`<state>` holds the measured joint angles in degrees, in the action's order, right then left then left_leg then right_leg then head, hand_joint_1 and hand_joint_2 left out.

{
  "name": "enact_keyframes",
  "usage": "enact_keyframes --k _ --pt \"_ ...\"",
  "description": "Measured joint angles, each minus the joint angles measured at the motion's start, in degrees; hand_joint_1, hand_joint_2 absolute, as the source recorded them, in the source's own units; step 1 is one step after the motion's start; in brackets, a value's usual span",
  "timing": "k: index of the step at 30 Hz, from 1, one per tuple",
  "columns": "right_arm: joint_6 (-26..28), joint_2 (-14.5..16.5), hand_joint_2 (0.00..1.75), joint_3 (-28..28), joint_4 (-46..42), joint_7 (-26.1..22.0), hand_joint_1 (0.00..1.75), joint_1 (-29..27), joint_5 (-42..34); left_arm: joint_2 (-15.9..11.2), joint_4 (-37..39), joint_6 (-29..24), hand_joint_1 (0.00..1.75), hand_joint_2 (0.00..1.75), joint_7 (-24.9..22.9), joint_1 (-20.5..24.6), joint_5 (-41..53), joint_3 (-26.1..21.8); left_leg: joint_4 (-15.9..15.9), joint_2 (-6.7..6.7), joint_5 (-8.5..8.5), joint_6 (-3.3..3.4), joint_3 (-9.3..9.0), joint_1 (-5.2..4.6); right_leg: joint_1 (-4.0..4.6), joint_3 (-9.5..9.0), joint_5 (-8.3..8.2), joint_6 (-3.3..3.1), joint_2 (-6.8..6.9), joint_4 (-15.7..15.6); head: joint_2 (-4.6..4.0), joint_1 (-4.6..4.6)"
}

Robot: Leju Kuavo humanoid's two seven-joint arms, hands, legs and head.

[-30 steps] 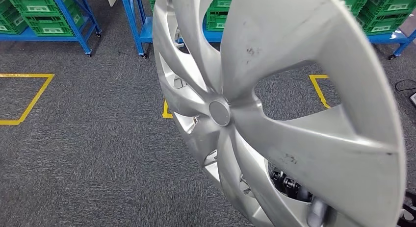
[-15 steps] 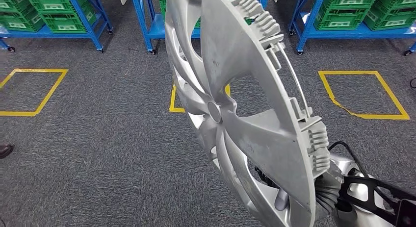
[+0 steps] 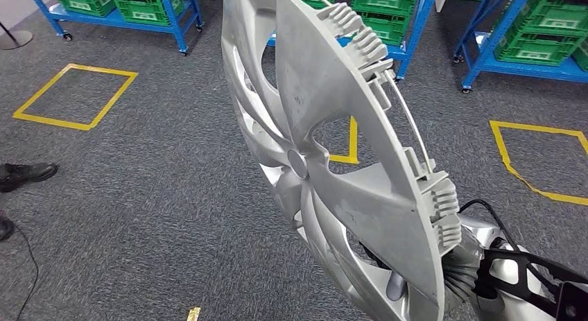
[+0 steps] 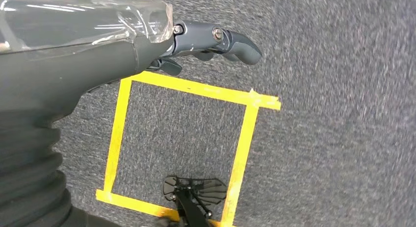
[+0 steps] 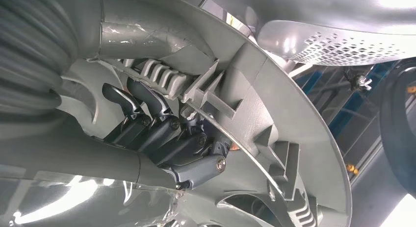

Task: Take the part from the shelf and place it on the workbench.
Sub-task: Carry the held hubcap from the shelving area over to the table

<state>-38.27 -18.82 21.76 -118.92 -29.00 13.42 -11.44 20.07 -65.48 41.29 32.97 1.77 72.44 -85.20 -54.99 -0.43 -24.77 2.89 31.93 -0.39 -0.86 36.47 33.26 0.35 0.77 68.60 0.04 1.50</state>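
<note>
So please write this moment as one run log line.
phase: carrying | right hand: grips wheel cover rim | left hand: holds nothing | floor: grey carpet

**Wheel cover held above a taped floor**

The wheel cover (image 3: 333,161) stands on edge, tilted, in the middle of the head view — the landmark here. Below it to the right, the right hand (image 5: 162,134) hooks its fingers (image 5: 147,107) over the cover's rim from the back side. Behind the cover stands a row of shelves (image 3: 173,16) with crates (image 3: 527,37) on them. Left of the cover a taped square (image 3: 76,96) lies on the carpet (image 3: 152,196); another taped square (image 3: 541,158) lies to its right. Far left of the cover — a person's shoe (image 3: 26,174) on the carpet. The left hand (image 4: 206,40) hangs over a taped square on the floor, holding nothing.
</note>
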Motion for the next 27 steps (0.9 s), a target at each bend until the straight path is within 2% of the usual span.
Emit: enact_keyframes --k 1,2,3,4,5,6,7,8,10,11,13,14,15,16,17,18,19,20,22,23,24,26,27 --pt "-0.03 -0.13 1.75 0.07 0.13 -0.08 1.68 -0.01 0.01 0.03 0.02 0.00 0.00 1.75 0.01 0.04 -0.01 -0.01 -0.06 -0.70 0.09 0.05 0.18 -0.08 -0.01 1.52 1.04 0.04 -0.32 3.29 0.00 -0.03" --pt "-0.05 -0.23 1.75 0.18 0.28 -0.11 1.68 -0.02 0.03 0.07 0.04 0.00 0.00 1.75 0.01 0.05 -0.01 -0.03 -0.18 -1.45 0.17 0.08 0.33 -0.13 -0.02 2.15 1.23 0.31 -0.44 4.70 0.00 -0.03" --pt "-0.07 -0.33 1.75 0.32 0.40 -0.11 1.68 -0.01 0.06 0.10 0.06 0.00 0.00 1.75 0.01 0.05 -0.01 -0.08 -0.40 -2.25 0.20 0.03 0.44 -0.13 -0.07 1.53 0.38 0.78 -0.54 3.51 0.00 -0.04" --pt "-0.07 -0.43 1.75 0.46 0.48 -0.11 1.68 0.02 0.10 0.14 0.08 0.01 0.00 1.75 0.02 0.05 -0.01 -0.14 -0.74 -3.04 0.16 -0.07 0.56 -0.10 -0.19 -0.14 -1.19 1.32 -0.88 0.17 0.00 -0.05" --pt "-0.07 -0.50 1.75 0.62 0.52 -0.11 1.68 0.11 0.14 0.18 0.09 0.02 0.00 1.75 0.02 0.05 -0.01 -0.20 -1.22 -3.82 0.04 -0.25 0.79 -0.05 -0.41 -2.19 -2.76 1.72 -1.87 -4.10 0.00 -0.08" --pt "-0.06 -0.53 1.75 0.75 0.55 -0.10 1.68 0.23 0.18 0.21 0.09 0.07 0.00 1.75 0.02 0.05 -0.02 -0.28 -1.79 -4.51 -0.10 -0.50 1.17 -0.12 -0.50 -3.85 -4.04 1.80 -2.81 -7.70 0.00 -0.10" --pt "-0.05 -0.52 1.75 0.88 0.56 -0.06 1.68 0.38 0.23 0.23 0.09 0.13 0.00 1.75 0.02 0.05 -0.06 -0.34 -2.24 -5.06 -0.15 -0.80 1.65 -0.17 -0.56 -4.78 -4.77 1.58 -3.51 -9.85 0.00 -0.10" --pt "-0.03 -0.50 1.75 1.00 0.57 0.03 1.68 0.51 0.29 0.25 0.09 0.24 0.00 1.75 0.03 0.03 -0.13 -0.40 -2.58 -5.53 -0.12 -1.10 2.16 -0.20 -0.51 -4.97 -4.98 1.18 -3.88 -10.62 0.00 -0.09" --pt "0.03 -0.36 1.75 1.31 0.57 0.55 1.68 0.80 0.42 0.26 0.07 0.47 0.00 1.75 0.10 -0.03 -0.32 -0.60 -2.80 -6.34 0.15 -1.68 2.89 -0.08 -0.45 -4.65 -5.27 0.39 -2.91 -10.44 0.00 -0.07" --pt "0.06 -0.25 1.75 1.48 0.56 0.87 1.68 0.99 0.46 0.30 0.03 0.57 0.00 1.75 0.17 -0.06 -0.39 -0.68 -3.13 -6.00 -0.01 -1.99 3.22 -0.05 -0.52 -4.61 -5.40 0.09 -2.42 -10.50 0.00 -0.05" --pt "0.16 0.04 1.75 1.76 0.51 1.41 1.68 1.30 0.43 0.33 -0.06 0.68 0.00 1.75 0.38 -0.05 -0.50 -0.77 -6.33 -3.57 -1.91 -2.75 4.89 0.07 -0.74 -4.68 -5.52 -0.44 -1.30 -10.62 0.00 0.31" --pt "0.20 0.14 1.75 1.82 0.48 1.55 1.68 1.36 0.39 0.33 -0.08 0.69 0.00 1.75 0.49 -0.01 -0.52 -0.75 -9.66 -1.90 -3.62 -3.15 6.48 0.18 -0.60 -4.69 -5.50 -0.57 -0.71 -10.61 0.00 0.52" --pt "0.24 0.22 1.75 1.86 0.44 1.64 1.68 1.35 0.37 0.32 -0.08 0.69 0.00 1.75 0.57 0.04 -0.53 -0.73 -13.72 -0.77 -5.42 -3.46 8.38 0.38 -0.53 -4.67 -5.47 -0.64 -0.06 -10.61 0.00 0.69" --pt "0.25 0.27 1.75 1.92 0.42 1.70 1.68 1.32 0.39 0.33 -0.05 0.68 0.00 1.75 0.64 0.06 -0.52 -0.72 -17.28 -0.18 -6.71 -3.64 10.07 0.55 -0.46 -4.65 -5.45 -0.66 0.62 -10.60 0.00 0.71" --pt "0.24 0.34 1.75 2.03 0.42 1.74 1.68 1.30 0.43 0.36 -0.02 0.66 0.00 1.75 0.71 0.04 -0.52 -0.70 -19.37 0.13 -7.17 -3.70 11.06 0.64 -0.40 -4.63 -5.43 -0.65 1.33 -10.60 0.00 0.71" --pt "0.22 0.42 1.75 2.15 0.41 1.78 1.68 1.28 0.49 0.40 0.02 0.62 0.00 1.75 0.77 0.01 -0.51 -0.70 -19.18 0.31 -6.60 -3.64 10.91 0.66 -0.35 -4.63 -5.41 -0.65 2.02 -10.60 0.00 0.72" --pt "0.20 0.49 1.75 2.26 0.40 1.79 1.68 1.30 0.56 0.42 0.05 0.56 0.00 1.75 0.85 -0.02 -0.51 -0.70 -16.58 0.61 -5.14 -3.43 9.49 0.61 -0.28 -4.65 -5.39 -0.64 2.68 -10.60 0.00 0.72" --pt "0.18 0.56 1.75 2.33 0.37 1.79 1.68 1.38 0.60 0.42 0.05 0.50 0.00 1.75 0.91 -0.03 -0.51 -0.70 -12.51 1.42 -3.38 -3.04 7.21 0.44 -0.20 -4.70 -5.37 -0.64 3.29 -10.61 0.00 0.72" --pt "0.17 0.71 1.75 2.36 0.27 1.79 1.68 1.56 0.66 0.39 0.04 0.39 0.00 1.75 1.03 0.05 -0.50 -0.68 -5.22 4.13 -1.42 -2.08 3.25 -0.36 0.15 -4.74 -5.28 -0.50 4.42 -10.63 0.00 0.68" --pt "0.16 0.77 1.75 2.37 0.22 1.79 1.68 1.62 0.67 0.39 0.04 0.36 0.00 1.75 1.07 0.08 -0.49 -0.66 -3.48 4.99 -1.25 -1.70 2.42 -0.72 0.28 -4.76 -5.22 -0.38 4.98 -10.67 0.00 0.68" --pt "0.16 0.84 1.75 2.37 0.20 1.79 1.68 1.65 0.69 0.39 0.04 0.35 0.00 1.75 1.11 0.08 -0.48 -0.66 -2.96 5.16 -1.42 -1.44 2.36 -1.00 0.39 -4.78 -5.17 -0.23 5.58 -10.76 0.00 0.67" --pt "0.15 0.92 1.75 2.38 0.20 1.79 1.68 1.72 0.72 0.40 0.02 0.34 0.00 1.75 1.13 -0.03 -0.47 -0.67 -2.28 3.66 -0.91 -0.98 2.15 -0.86 0.36 -4.98 -5.03 0.19 6.38 -10.93 0.00 0.65" --pt "0.15 0.95 1.75 2.37 0.19 1.79 1.68 1.75 0.73 0.44 -0.01 0.34 0.00 1.75 1.14 -0.06 -0.48 -0.68 -1.75 2.89 -0.48 -0.67 1.76 -0.67 0.31 -4.75 -4.58 0.30 5.50 -10.32 0.00 0.60"
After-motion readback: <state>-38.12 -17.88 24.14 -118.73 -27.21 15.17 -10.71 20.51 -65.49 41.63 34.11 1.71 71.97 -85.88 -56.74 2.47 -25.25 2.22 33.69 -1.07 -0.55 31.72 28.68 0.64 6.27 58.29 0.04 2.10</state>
